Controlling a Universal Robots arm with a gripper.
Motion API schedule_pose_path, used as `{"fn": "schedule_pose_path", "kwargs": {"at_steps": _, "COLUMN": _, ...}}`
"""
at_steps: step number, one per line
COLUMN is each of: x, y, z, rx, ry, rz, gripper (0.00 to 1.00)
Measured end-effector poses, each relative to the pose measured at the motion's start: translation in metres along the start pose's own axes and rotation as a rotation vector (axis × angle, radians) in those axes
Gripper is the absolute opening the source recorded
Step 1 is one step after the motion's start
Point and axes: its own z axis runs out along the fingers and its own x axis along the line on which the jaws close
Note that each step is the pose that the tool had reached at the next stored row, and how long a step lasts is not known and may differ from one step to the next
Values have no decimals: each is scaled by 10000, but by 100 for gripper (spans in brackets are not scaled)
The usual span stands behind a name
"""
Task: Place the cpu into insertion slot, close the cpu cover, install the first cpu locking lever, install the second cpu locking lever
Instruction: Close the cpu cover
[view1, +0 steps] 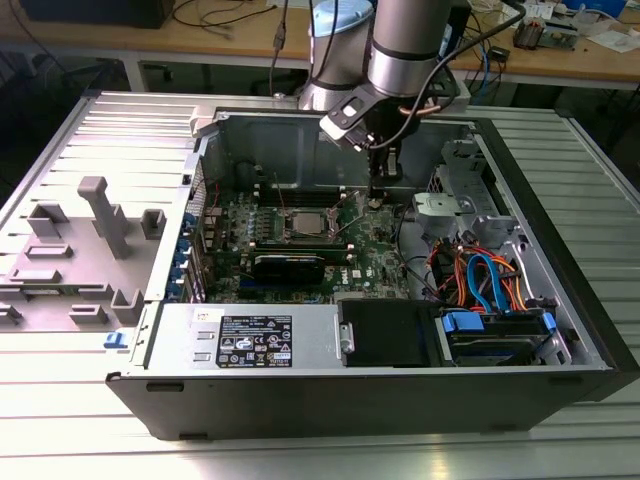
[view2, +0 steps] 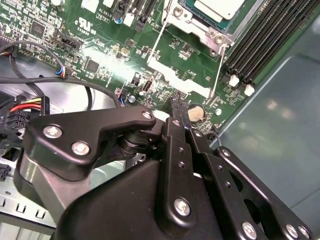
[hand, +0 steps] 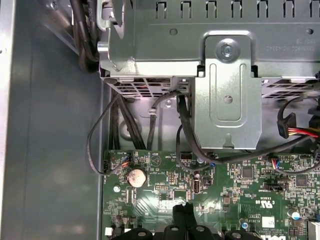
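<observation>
Two slim black fingers (view2: 172, 150) of the end effector (view2: 176, 106) are pressed together with nothing between them. Their tips hover just over the green motherboard (view2: 100, 45), close beside a round coin cell battery (view2: 196, 114). In the first wrist view the same shut tips (hand: 185, 207) sit near that battery (hand: 136, 176), with the board's edge and a bundle of black cables (hand: 100, 145) beyond.

A little farther along the board, two thin silvery wire levers (view2: 154, 45) run out from the corners of the insertion slot (view1: 288, 222). Whether they are hooked down I cannot tell. The cpu (view2: 220, 7) lies in that slot with its dull metal top facing up. The cpu cover (view2: 200, 27) lies flat around it and frames the chip. Long black memory slots (view2: 265, 40) run beside the socket.

In the exterior view the near wall of the open computer case (view1: 330, 400) comes first, lying on the ribbed metal desk (view1: 300, 455). Behind it are a labelled power supply (view1: 255, 340) and a bay of blue and orange cables (view1: 480, 290). Deeper in, the chip (view1: 308, 222) sits mid-board. The end effector (view1: 375, 200) hangs just to the exterior view's right of it, apart from the socket. A silvery drive bracket (view1: 440, 205) stands farther to that side.

The grey arm (view1: 405, 40) rises from there over the case's back wall. Grey plastic fixtures (view1: 100, 225) stand on the desk at the exterior view's left.
</observation>
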Motion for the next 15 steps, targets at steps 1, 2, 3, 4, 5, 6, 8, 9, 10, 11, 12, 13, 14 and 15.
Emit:
{"fn": "schedule_pose_path", "kwargs": {"at_steps": 1, "x": 0, "y": 9, "z": 20, "rx": 3, "ry": 0, "rz": 1, "gripper": 11}}
{"fn": "schedule_pose_path", "kwargs": {"at_steps": 2, "x": 0, "y": 12, "z": 30, "rx": 5, "ry": -1, "rz": 0, "gripper": 11}}
{"fn": "schedule_pose_path", "kwargs": {"at_steps": 3, "x": 0, "y": 14, "z": 43, "rx": 7, "ry": -1, "rz": 1, "gripper": 11}}
{"fn": "schedule_pose_path", "kwargs": {"at_steps": 4, "x": 0, "y": 14, "z": 67, "rx": 10, "ry": -1, "rz": 2, "gripper": 11}}
{"fn": "schedule_pose_path", "kwargs": {"at_steps": 5, "x": 0, "y": 14, "z": 84, "rx": 11, "ry": -1, "rz": 3, "gripper": 11}}
{"fn": "schedule_pose_path", "kwargs": {"at_steps": 6, "x": 0, "y": 14, "z": 100, "rx": 11, "ry": 0, "rz": 2, "gripper": 11}}
{"fn": "schedule_pose_path", "kwargs": {"at_steps": 8, "x": 0, "y": 14, "z": 151, "rx": 15, "ry": 1, "rz": 1, "gripper": 11}}
{"fn": "schedule_pose_path", "kwargs": {"at_steps": 9, "x": 0, "y": 12, "z": 158, "rx": 16, "ry": -1, "rz": 0, "gripper": 11}}
{"fn": "schedule_pose_path", "kwargs": {"at_steps": 10, "x": -2, "y": 9, "z": 161, "rx": 17, "ry": -3, "rz": 0, "gripper": 11}}
{"fn": "schedule_pose_path", "kwargs": {"at_steps": 11, "x": -5, "y": 8, "z": 164, "rx": 20, "ry": -2, "rz": -2, "gripper": 11}}
{"fn": "schedule_pose_path", "kwargs": {"at_steps": 12, "x": -10, "y": 6, "z": 168, "rx": 23, "ry": 0, "rz": -2, "gripper": 11}}
{"fn": "schedule_pose_path", "kwargs": {"at_steps": 13, "x": -17, "y": 5, "z": 171, "rx": 31, "ry": 1, "rz": 0, "gripper": 11}}
{"fn": "schedule_pose_path", "kwargs": {"at_steps": 14, "x": -25, "y": 5, "z": 174, "rx": 39, "ry": 1, "rz": 1, "gripper": 11}}
{"fn": "schedule_pose_path", "kwargs": {"at_steps": 15, "x": -32, "y": 3, "z": 176, "rx": 44, "ry": 0, "rz": 2, "gripper": 11}}
